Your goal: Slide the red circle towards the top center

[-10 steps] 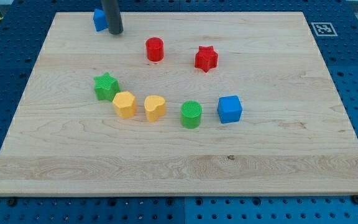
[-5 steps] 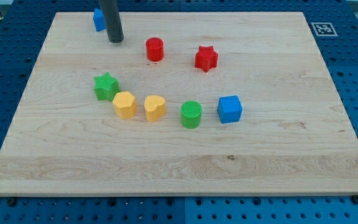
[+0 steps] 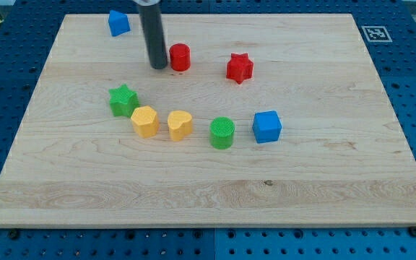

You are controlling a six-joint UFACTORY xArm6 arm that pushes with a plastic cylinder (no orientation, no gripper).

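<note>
The red circle (image 3: 180, 57) is a short red cylinder standing on the wooden board (image 3: 323, 173) a little above the middle, towards the view's top. My tip (image 3: 157, 66) rests on the board just to the left of the red circle, a small gap apart or barely touching. The rod rises from it to the view's top edge.
A red star (image 3: 240, 68) lies to the right of the red circle. A blue block (image 3: 118, 22) sits at the top left. Lower down curve a green star (image 3: 123, 100), two yellow blocks (image 3: 145, 120) (image 3: 180, 125), a green cylinder (image 3: 222, 133) and a blue cube (image 3: 267, 126).
My tip has moved down and to the right, from beside the blue block at the top left to just left of the red circle. No block has moved.
</note>
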